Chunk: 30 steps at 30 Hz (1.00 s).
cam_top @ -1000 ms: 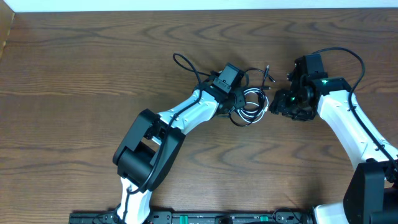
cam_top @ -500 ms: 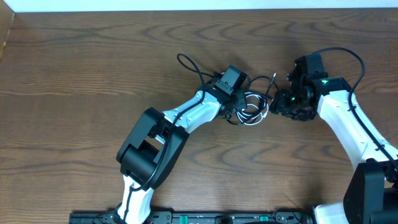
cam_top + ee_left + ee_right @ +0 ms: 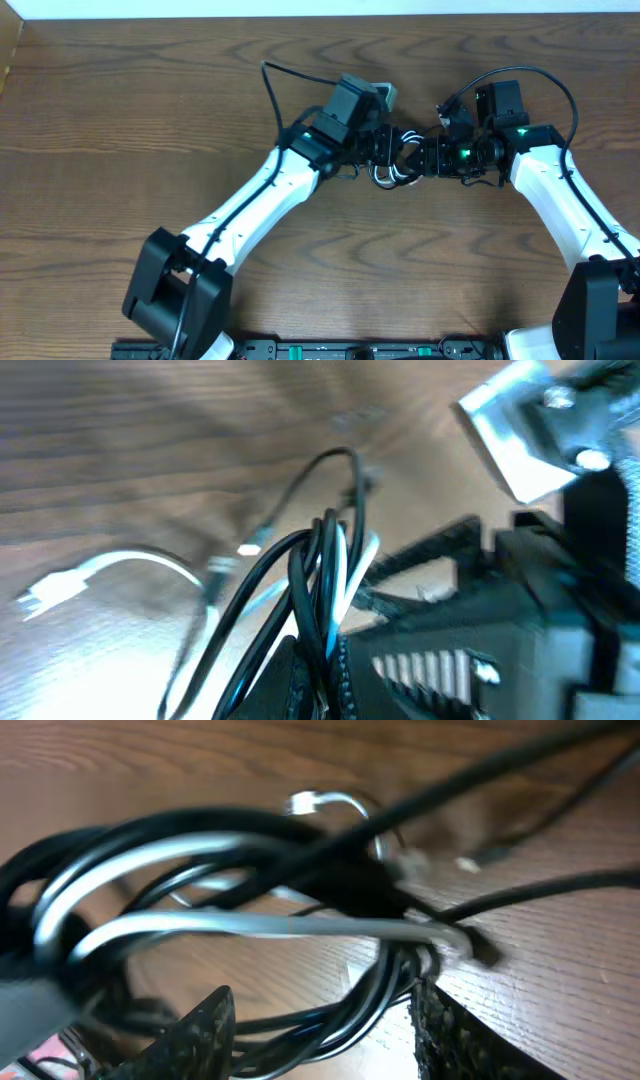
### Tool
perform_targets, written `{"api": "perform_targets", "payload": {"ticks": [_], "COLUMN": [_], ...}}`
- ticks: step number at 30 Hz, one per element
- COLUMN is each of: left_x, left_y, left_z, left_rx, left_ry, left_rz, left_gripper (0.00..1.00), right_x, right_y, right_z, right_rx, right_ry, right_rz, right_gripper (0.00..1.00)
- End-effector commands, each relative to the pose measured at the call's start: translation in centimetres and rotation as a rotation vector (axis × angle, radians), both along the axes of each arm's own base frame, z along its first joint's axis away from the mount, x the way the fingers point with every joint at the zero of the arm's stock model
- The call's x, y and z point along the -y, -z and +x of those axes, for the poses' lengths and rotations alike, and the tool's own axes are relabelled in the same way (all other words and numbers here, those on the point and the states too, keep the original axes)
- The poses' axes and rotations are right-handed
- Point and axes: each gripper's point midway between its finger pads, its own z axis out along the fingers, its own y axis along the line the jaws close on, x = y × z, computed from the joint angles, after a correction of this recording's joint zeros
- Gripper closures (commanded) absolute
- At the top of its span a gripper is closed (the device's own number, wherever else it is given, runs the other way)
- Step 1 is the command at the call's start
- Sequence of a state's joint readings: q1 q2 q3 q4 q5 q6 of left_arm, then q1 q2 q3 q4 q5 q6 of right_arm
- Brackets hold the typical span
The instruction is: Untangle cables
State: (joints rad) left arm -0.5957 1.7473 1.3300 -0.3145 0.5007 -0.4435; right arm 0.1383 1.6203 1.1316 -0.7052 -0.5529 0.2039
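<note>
The cables (image 3: 393, 172), one white and one black, form a tangled coil between my two grippers at the middle of the wooden table. My left gripper (image 3: 385, 150) is shut on several strands of the coil. In the left wrist view those strands rise out of the shut left gripper (image 3: 322, 652), and the white cable's plug (image 3: 40, 592) hangs in the air to the left. My right gripper (image 3: 425, 158) stands at the coil's right side. Its wrist view shows the right gripper (image 3: 322, 990) open, with the black and white loops (image 3: 250, 925) passing between the fingers (image 3: 200, 1035), nearer the right one.
Thick black arm cables (image 3: 272, 85) arch over the left wrist and the right wrist (image 3: 545, 80). A pale strip (image 3: 300, 8) borders the table's far edge, and a black rail (image 3: 320, 350) runs along the near edge.
The left gripper has shut on the coil and carried it a little toward the far edge as the left arm swung out to the left. The right gripper has moved left onto the coil.
</note>
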Motion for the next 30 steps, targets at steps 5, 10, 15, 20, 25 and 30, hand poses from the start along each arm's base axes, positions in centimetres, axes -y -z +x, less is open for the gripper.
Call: {"api": "perform_targets", "payload": {"ticks": [5, 10, 15, 20, 25, 30], "left_x": [0.5, 0.3, -1.3, -3.8, -5.4, -6.0], "left_y": [-4.7, -8.6, -11.8, -13.8, -13.7, -11.8], "left_z": [-2.4, -3.7, -3.8, -2.6, -1.8, -1.1], "left_rx": [-0.089, -0.061, -0.006, 0.041, 0.035, 0.052], "left_ry": [0.200, 0.274, 0.264, 0.205, 0.172, 0.119], "left_rz": [-0.263, -0.374, -0.418, -0.438, -0.438, -0.345], "left_gripper": [0.92, 0.93, 0.93, 0.93, 0.93, 0.92], "right_x": [2.0, 2.5, 4.2, 5.7, 6.0, 3.8], "right_y": [0.4, 0.8, 2.5, 4.4, 5.5, 4.6], "right_z": [1.3, 1.8, 1.2, -0.4, -1.7, -1.3], "right_rx": [-0.048, -0.063, -0.095, -0.140, -0.163, -0.115], "right_ry": [0.222, 0.298, 0.373, 0.397, 0.352, 0.227], "right_rz": [-0.055, -0.062, -0.148, -0.233, -0.273, -0.168], "right_gripper": [0.48, 0.49, 0.50, 0.56, 0.95, 0.93]}}
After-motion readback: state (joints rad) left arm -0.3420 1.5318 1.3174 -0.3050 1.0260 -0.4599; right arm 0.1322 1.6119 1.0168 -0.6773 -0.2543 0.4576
